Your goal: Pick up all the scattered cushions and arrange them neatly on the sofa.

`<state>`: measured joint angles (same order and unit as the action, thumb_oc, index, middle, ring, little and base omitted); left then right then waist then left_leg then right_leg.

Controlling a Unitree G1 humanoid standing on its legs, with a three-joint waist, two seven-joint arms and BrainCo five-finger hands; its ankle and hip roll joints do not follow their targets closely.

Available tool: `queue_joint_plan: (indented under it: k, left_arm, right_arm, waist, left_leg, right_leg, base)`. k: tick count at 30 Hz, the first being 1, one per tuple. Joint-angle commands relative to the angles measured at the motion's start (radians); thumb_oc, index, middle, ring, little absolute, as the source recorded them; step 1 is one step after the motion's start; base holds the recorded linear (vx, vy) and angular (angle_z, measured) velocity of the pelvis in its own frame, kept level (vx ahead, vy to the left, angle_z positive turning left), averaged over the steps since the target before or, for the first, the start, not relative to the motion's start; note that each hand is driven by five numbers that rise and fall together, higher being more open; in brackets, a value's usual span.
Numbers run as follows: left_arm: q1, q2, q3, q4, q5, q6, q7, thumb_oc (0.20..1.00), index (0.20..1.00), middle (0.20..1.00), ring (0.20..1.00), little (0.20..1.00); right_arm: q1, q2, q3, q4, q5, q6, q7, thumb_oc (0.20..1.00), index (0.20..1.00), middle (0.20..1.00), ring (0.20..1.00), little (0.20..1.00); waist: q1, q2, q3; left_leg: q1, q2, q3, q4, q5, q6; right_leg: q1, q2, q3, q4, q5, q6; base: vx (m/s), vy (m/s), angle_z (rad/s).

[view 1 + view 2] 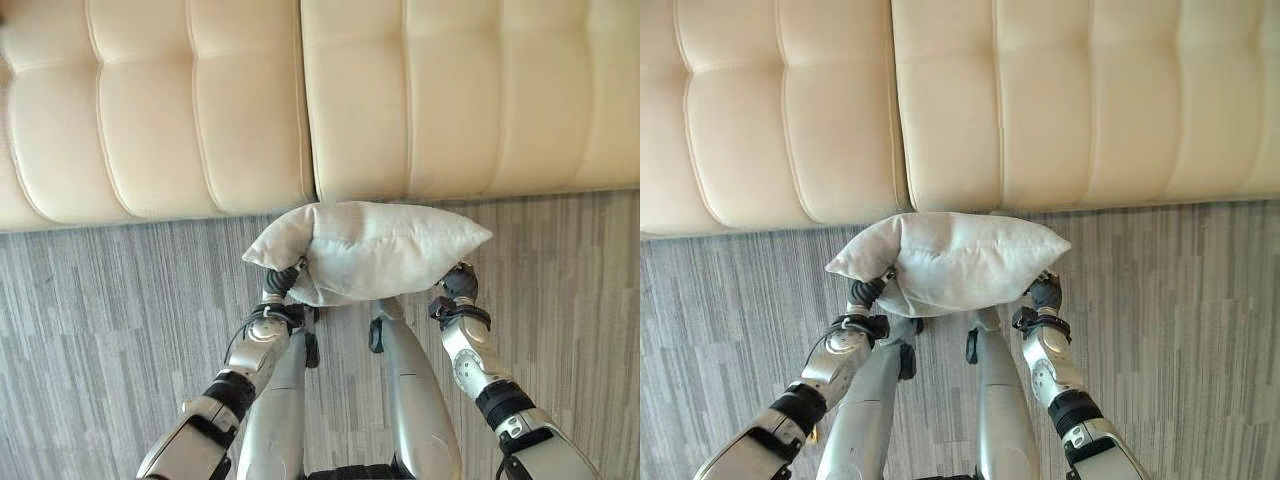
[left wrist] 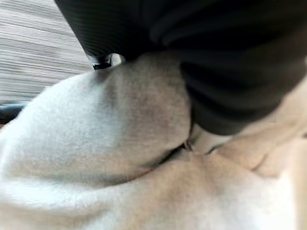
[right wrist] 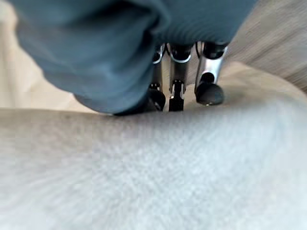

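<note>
Cushion (image 1: 375, 250) first: you have one off-white cushion held up between both hands, above the grey striped carpet (image 1: 100, 330) and just in front of the sofa's front edge. No brand, label or readable writing appears on the cushion fabric, the sofa or the carpet.

Nearest you, both silver-grey forearms rise from the bottom of the head view and angle inward toward the cushion. Your left hand (image 1: 283, 282) meets the cushion at its lower left corner; the dark ribbed cover presses against the fabric, and the cloth bunches and folds where the hand bears on it. The wrist view shows that cover sunk into a deep crease of the cushion (image 2: 134, 124), but the fingers are hidden in the fabric, so you cannot tell whether they are curled round it or straight.

Your right hand (image 1: 458, 283) sits at the cushion's lower right end. In its wrist view the dark-tipped fingers (image 3: 208, 91) reach out fairly straight and rest on the cushion's surface (image 3: 158, 172), pressing against it rather than wrapping round it; the thumb cannot be made out.

The cushion lies roughly level, its pointed corners sticking out past each hand.

Beyond it, the cream tufted sofa (image 1: 200, 110) spans the far side, with a seam between two seat sections just behind the cushion.
</note>
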<state>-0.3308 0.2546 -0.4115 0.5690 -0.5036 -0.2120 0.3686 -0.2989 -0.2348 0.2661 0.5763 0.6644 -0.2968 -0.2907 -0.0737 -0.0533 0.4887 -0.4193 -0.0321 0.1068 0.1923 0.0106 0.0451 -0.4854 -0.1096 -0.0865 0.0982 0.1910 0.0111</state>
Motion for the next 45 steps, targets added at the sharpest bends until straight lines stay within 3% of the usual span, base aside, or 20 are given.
queue_joint_plan:
  k: [1,5,11,12,20,23,24,25,28,30,32,33,34,36,39,41,42,43,45]
  left_arm:
    - [0.021,-0.021,0.006,-0.254,0.016,-0.064,-0.09,0.2,0.2,0.2,0.2,0.2]
    - [0.149,0.017,0.063,-0.315,0.019,-0.043,-0.118,0.2,0.2,0.2,0.2,0.2]
    - [0.282,0.045,0.114,-0.402,0.019,-0.014,-0.146,0.2,0.2,0.2,0.2,0.2]
    - [0.326,0.051,0.142,-0.448,0.036,-0.007,-0.139,0.2,0.2,0.2,0.2,0.2]
    - [0.341,0.052,0.143,-0.472,0.115,-0.008,-0.102,0.2,0.2,0.2,0.2,0.2]
    - [0.336,0.05,0.131,-0.453,0.113,-0.001,-0.105,0.2,0.2,0.2,0.2,0.2]
    - [0.337,0.051,0.126,-0.45,0.119,0.003,-0.104,0.2,0.2,0.2,0.2,0.2]
    - [0.342,0.049,0.126,-0.45,0.121,0.006,-0.099,0.2,0.2,0.2,0.2,0.2]
    - [0.342,0.048,0.124,-0.45,0.126,0.009,-0.092,0.2,0.2,0.2,0.2,0.2]
    - [0.329,0.038,0.107,-0.442,0.133,0.01,-0.087,0.2,0.2,0.2,0.2,0.2]
    - [0.323,0.036,0.108,-0.445,0.132,0.007,-0.086,0.2,0.2,0.2,0.2,0.2]
    - [0.316,0.035,0.11,-0.453,0.138,0.008,-0.083,0.2,0.2,0.2,0.2,0.2]
    - [0.31,0.033,0.115,-0.458,0.143,0.009,-0.078,0.2,0.2,0.2,0.2,0.2]
    - [0.297,0.031,0.115,-0.452,0.15,0.007,-0.076,0.2,0.2,0.2,0.2,0.2]
    - [0.294,0.023,0.105,-0.455,0.147,0.001,-0.084,0.2,0.2,0.2,0.2,0.2]
    - [0.307,0.005,0.106,-0.461,0.138,-0.003,-0.091,0.2,0.2,0.2,0.2,0.2]
    - [0.311,0.004,0.105,-0.464,0.131,-0.005,-0.099,0.2,0.2,0.2,0.2,0.2]
    - [0.311,0.004,0.105,-0.464,0.131,-0.005,-0.099,0.2,0.2,0.2,0.2,0.2]
    - [0.31,0.002,0.102,-0.466,0.121,-0.008,-0.101,0.2,0.2,0.2,0.2,0.2]
  right_arm:
    - [0.032,0.012,0.02,-0.139,-0.131,0.031,0.081,0.2,0.2,0.2,0.2,0.2]
    - [0.133,0.0,0.002,-0.183,-0.173,0.07,0.113,0.2,0.2,0.2,0.2,0.2]
    - [0.222,-0.01,-0.019,-0.262,-0.208,0.094,0.136,0.2,0.2,0.2,0.2,0.2]
    - [0.246,-0.005,-0.023,-0.328,-0.209,0.094,0.146,0.2,0.2,0.2,0.2,0.2]
    - [0.259,0.009,-0.016,-0.411,-0.183,0.079,0.161,0.2,0.2,0.2,0.2,0.2]
    - [0.276,0.011,-0.029,-0.428,-0.179,0.077,0.164,0.2,0.2,0.2,0.2,0.2]
    - [0.288,0.013,-0.034,-0.429,-0.182,0.076,0.164,0.2,0.2,0.2,0.2,0.2]
    - [0.291,0.023,-0.033,-0.419,-0.187,0.073,0.157,0.2,0.2,0.2,0.2,0.2]
    - [0.295,0.033,-0.022,-0.413,-0.2,0.072,0.145,0.2,0.2,0.2,0.2,0.2]
    - [0.296,0.041,-0.019,-0.412,-0.19,0.067,0.14,0.2,0.2,0.2,0.2,0.2]
    - [0.291,0.041,-0.017,-0.411,-0.186,0.065,0.135,0.2,0.2,0.2,0.2,0.2]
    - [0.278,0.041,-0.009,-0.406,-0.177,0.059,0.128,0.2,0.2,0.2,0.2,0.2]
    - [0.271,0.039,-0.005,-0.408,-0.182,0.057,0.121,0.2,0.2,0.2,0.2,0.2]
    - [0.268,0.033,-0.007,-0.415,-0.198,0.057,0.108,0.2,0.2,0.2,0.2,0.2]
    - [0.277,0.025,-0.008,-0.42,-0.187,0.056,0.117,0.2,0.2,0.2,0.2,0.2]
    - [0.286,0.007,-0.01,-0.413,-0.2,0.06,0.119,0.2,0.2,0.2,0.2,0.2]
    - [0.287,-0.006,-0.007,-0.408,-0.193,0.057,0.126,0.2,0.2,0.2,0.2,0.2]
    - [0.287,-0.006,-0.007,-0.407,-0.193,0.057,0.126,0.2,0.2,0.2,0.2,0.2]
    - [0.282,-0.028,0.001,-0.416,-0.19,0.057,0.134,0.2,0.2,0.2,0.2,0.2]
  waist:
    - [0.033,0.039,-0.026]
    - [0.044,0.037,-0.126]
    - [0.056,0.035,-0.221]
    - [0.065,0.031,-0.263]
    - [0.084,0.013,-0.299]
    - [0.081,0.018,-0.294]
    - [0.08,0.023,-0.287]
    - [0.081,0.035,-0.263]
    - [0.085,0.043,-0.237]
    - [0.069,0.047,-0.217]
    - [0.074,0.042,-0.214]
    - [0.08,0.033,-0.216]
    - [0.077,0.03,-0.216]
    - [0.066,0.025,-0.219]
    - [0.057,0.019,-0.237]
    - [0.047,0.026,-0.266]
    - [0.046,0.029,-0.271]
    - [0.045,0.03,-0.271]
    - [0.054,0.029,-0.246]
  left_leg:
    - [0.103,0.052,-0.07,-0.104,-0.017,-0.082]
    - [0.223,0.053,-0.057,-0.179,-0.015,-0.078]
    - [0.336,0.056,-0.044,-0.243,-0.017,-0.073]
    - [0.384,0.054,-0.039,-0.268,-0.025,-0.068]
    - [0.403,0.025,-0.048,-0.232,-0.067,-0.039]
    - [0.397,0.007,-0.066,-0.224,-0.075,-0.021]
    - [0.403,-0.001,-0.073,-0.222,-0.084,-0.009]
    - [0.422,-0.009,-0.069,-0.219,-0.1,0.013]
    - [0.448,-0.014,-0.053,-0.23,-0.108,0.024]
    - [0.481,-0.001,-0.053,-0.257,-0.104,0.012]
    - [0.485,-0.003,-0.04,-0.261,-0.104,0.008]
    - [0.502,-0.005,-0.024,-0.267,-0.118,0.0]
    - [0.52,-0.001,-0.021,-0.27,-0.125,-0.011]
    - [0.539,0.005,-0.03,-0.255,-0.142,-0.021]
    - [0.553,0.015,-0.049,-0.234,-0.16,-0.036]
    - [0.546,0.04,-0.06,-0.159,-0.155,-0.063]
    - [0.509,0.048,-0.06,-0.04,-0.117,-0.091]
    - [0.506,0.049,-0.061,-0.035,-0.119,-0.092]
    - [0.391,0.036,-0.091,0.222,-0.048,-0.128]
  right_leg:
    - [0.17,-0.05,-0.05,-0.007,-0.188,0.097]
    - [0.287,-0.047,-0.063,-0.082,-0.172,0.109]
    - [0.391,-0.041,-0.07,-0.148,-0.164,0.12]
    - [0.44,-0.043,-0.076,-0.18,-0.161,0.127]
    - [0.482,-0.066,-0.082,-0.172,-0.154,0.146]
    - [0.456,-0.084,-0.08,-0.08,-0.169,0.155]
    - [0.435,-0.092,-0.077,-0.01,-0.181,0.156]
    - [0.361,-0.114,-0.082,0.162,-0.148,0.156]
    - [0.291,-0.131,-0.092,0.291,-0.134,0.153]
    - [0.224,-0.041,-0.06,0.29,-0.213,0.138]
    - [0.202,-0.027,-0.082,0.236,-0.214,0.138]
    - [0.215,-0.012,-0.142,0.091,-0.19,0.139]
    - [0.218,0.018,-0.155,-0.002,-0.166,0.145]
    - [0.219,0.039,-0.128,-0.075,-0.151,0.149]
    - [0.264,0.053,-0.09,-0.094,-0.155,0.129]
    - [0.311,0.069,-0.109,-0.089,-0.176,0.1]
    - [0.348,0.084,-0.108,-0.099,-0.199,0.079]
    - [0.348,0.084,-0.11,-0.1,-0.199,0.078]
    - [0.405,0.094,-0.111,-0.12,-0.222,0.043]
  base:
    - [0.18,0.023,0.1]
    - [0.14,0.035,0.07]
    - [0.13,0.049,-0.04]
    - [0.13,0.074,-0.06]
    - [0.09,0.132,0.02]
    - [0.04,0.189,0.15]
    - [0.06,0.31,0.16]
    - [0.04,0.241,0.14]
    - [0.03,0.147,-0.03]
    - [0.07,-0.002,-0.34]
    - [0.11,-0.062,-0.29]
    - [0.26,-0.16,-0.28]
    - [0.31,-0.201,-0.3]
    - [0.29,-0.178,-0.11]
    - [0.32,-0.189,0.29]
    - [0.46,-0.309,0.61]
    - [0.3,-0.238,0.33]
    - [0.26,-0.238,0.43]
    - [0.18,-0.191,0.42]
